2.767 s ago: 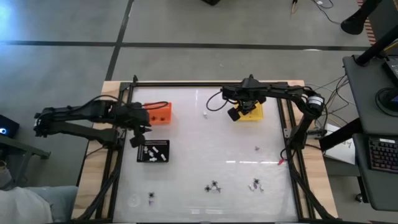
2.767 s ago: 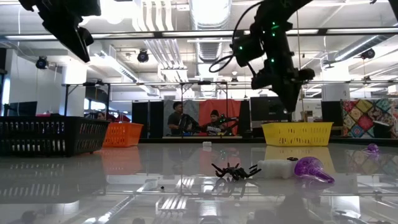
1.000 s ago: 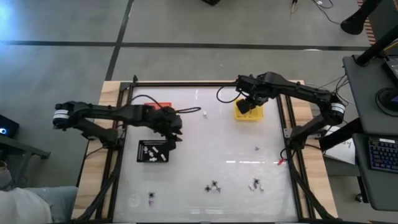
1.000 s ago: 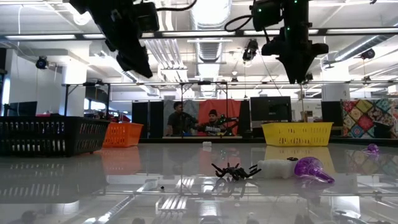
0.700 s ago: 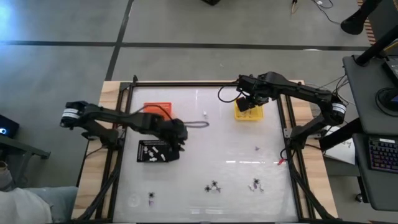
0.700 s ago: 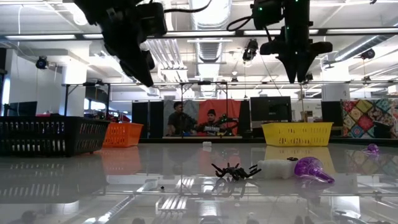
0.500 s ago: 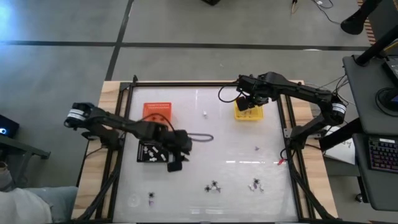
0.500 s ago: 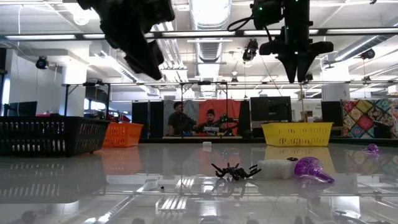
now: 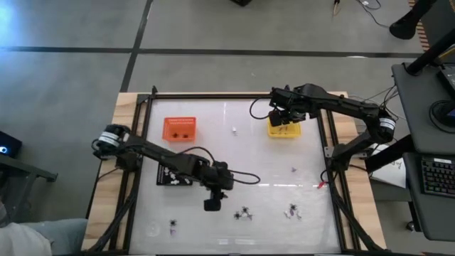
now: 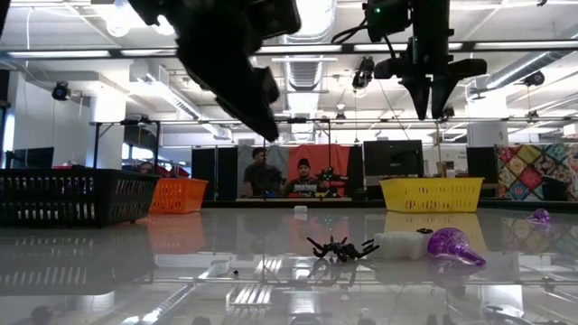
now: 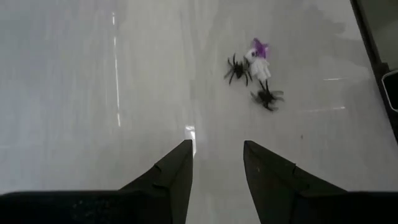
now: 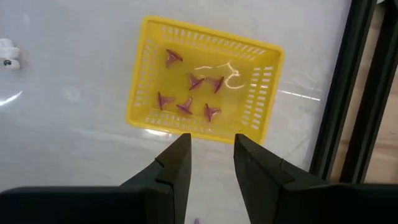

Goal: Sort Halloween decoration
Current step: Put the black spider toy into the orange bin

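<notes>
Bright overhead strip lights [image 10: 298, 23] flood the room, and the table [image 9: 270, 163] throws back white glare. Reflections streak its glossy top; the left arm [image 10: 226, 54] smears dark with blur, backlit.

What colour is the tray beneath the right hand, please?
Yellow: the tray shows best in the right wrist view, below the right hand.

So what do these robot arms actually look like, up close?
Both are slim, dark, jointed arms. The left arm has a pale ring near its base and a thin black cable looping off its wrist; the right arm carries a similar ring and cable. The left gripper and right gripper each end in two dark, tapered, wedge-like fingers.
</notes>
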